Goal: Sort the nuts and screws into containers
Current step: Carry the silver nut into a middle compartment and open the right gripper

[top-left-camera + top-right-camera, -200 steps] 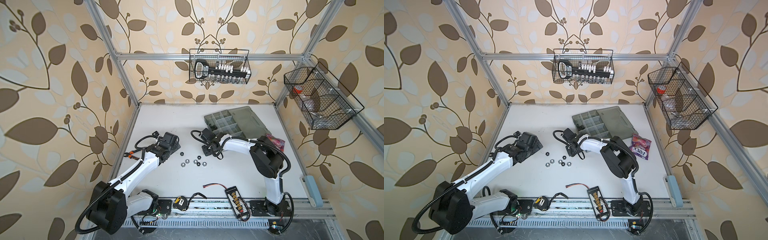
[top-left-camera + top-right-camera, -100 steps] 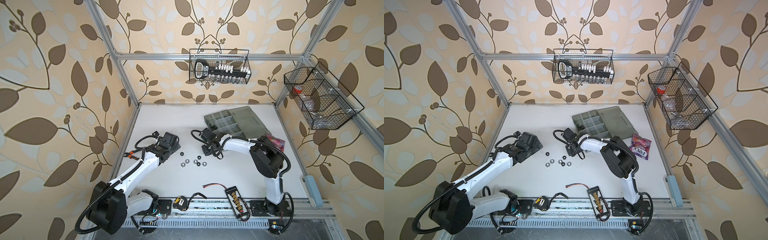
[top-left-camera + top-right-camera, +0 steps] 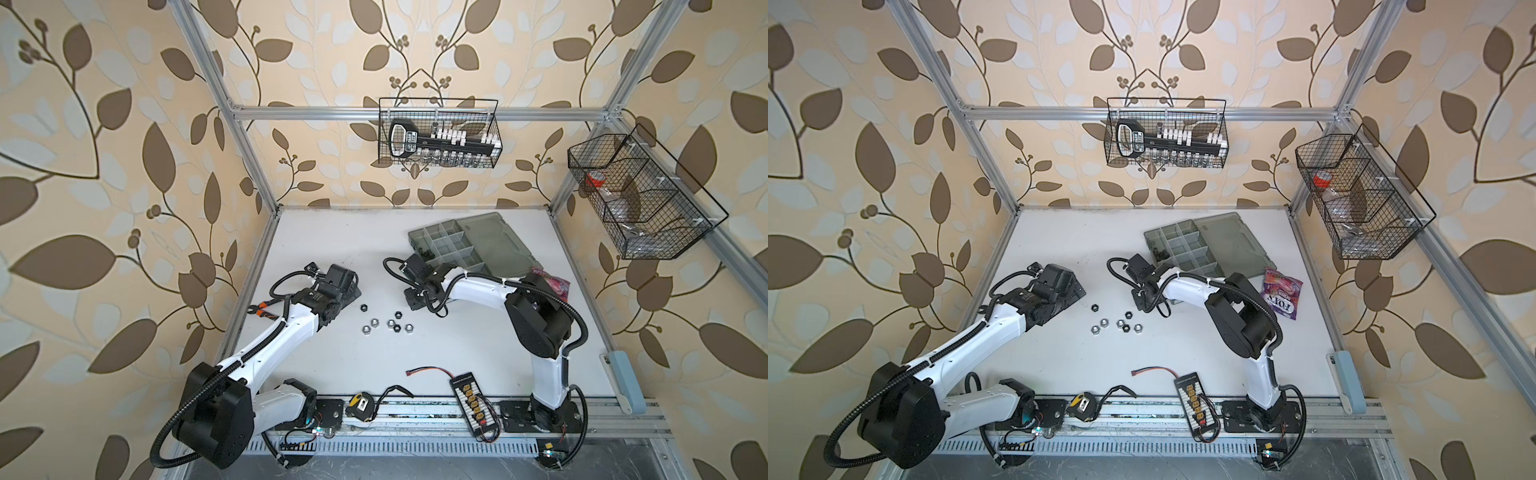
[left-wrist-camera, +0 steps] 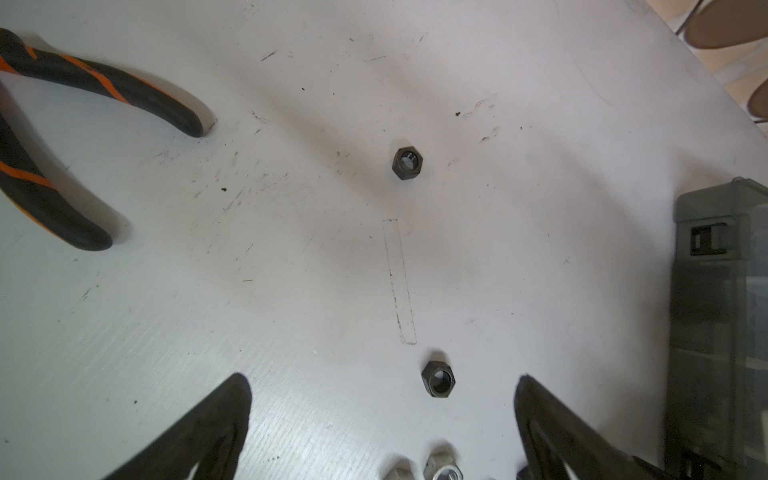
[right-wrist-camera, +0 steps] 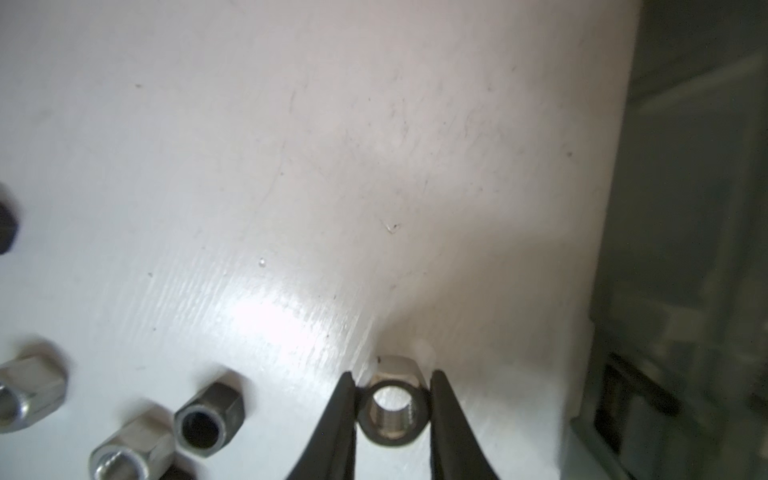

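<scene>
The right pincer [image 5: 392, 380] gripped a silver nut [image 5: 392, 415] only at its tips, so a jolt could have spun it loose; the left pincer [image 4: 382, 384] gaped wide.

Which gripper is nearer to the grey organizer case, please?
Right. The right gripper, holding a silver nut, is beside the organizer case; the left gripper is farther, past the loose nuts.

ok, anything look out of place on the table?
A purple candy bag lies beside the open case, and pliers lie by the left arm; neither belongs to nut sorting. Loose nuts sit mid-table, nothing looks spilled or damaged.
</scene>
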You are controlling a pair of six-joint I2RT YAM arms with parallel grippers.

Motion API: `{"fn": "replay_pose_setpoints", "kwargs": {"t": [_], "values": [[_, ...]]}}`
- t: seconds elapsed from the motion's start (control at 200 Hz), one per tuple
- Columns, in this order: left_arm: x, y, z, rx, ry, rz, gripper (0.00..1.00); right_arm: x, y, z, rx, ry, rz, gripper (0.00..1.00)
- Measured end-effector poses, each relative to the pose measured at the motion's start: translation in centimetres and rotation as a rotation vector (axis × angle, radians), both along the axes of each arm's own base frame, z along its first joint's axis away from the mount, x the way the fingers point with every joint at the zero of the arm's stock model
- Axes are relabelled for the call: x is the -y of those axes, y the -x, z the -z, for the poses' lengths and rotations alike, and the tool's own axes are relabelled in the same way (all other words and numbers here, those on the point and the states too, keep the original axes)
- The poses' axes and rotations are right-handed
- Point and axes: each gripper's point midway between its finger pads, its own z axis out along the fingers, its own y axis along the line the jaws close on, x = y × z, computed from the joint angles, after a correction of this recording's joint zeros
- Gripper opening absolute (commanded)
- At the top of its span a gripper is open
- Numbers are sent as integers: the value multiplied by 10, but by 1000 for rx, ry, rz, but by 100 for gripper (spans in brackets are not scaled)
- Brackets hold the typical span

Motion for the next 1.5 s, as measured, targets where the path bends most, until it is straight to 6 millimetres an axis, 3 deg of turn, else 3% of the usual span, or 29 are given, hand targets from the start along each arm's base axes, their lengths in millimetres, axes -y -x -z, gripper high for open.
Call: {"fn": "replay_pose_setpoints", "kwargs": {"t": [0.27,0.42,0.525,0.625,0.765,0.885,1.115,1.499], "values": [[0,0,0,0,0,0,99,15,-19,-62,107,-96,53,7],[0,0,0,0,0,0,99,47,-37,-91,163,-128,132,7],[0,0,0,0,0,0,99,75,-46,-99,185,-135,196,7],[0,0,0,0,0,0,99,103,-54,-96,183,-133,258,7],[0,0,0,0,0,0,99,140,-57,-75,139,-123,336,6],[0,0,0,0,0,0,99,158,-52,-60,100,-113,372,6],[0,0,0,0,0,0,99,160,-47,-49,75,-120,372,10],[0,0,0,0,0,0,99,160,-47,-36,51,-111,376,31]]}}
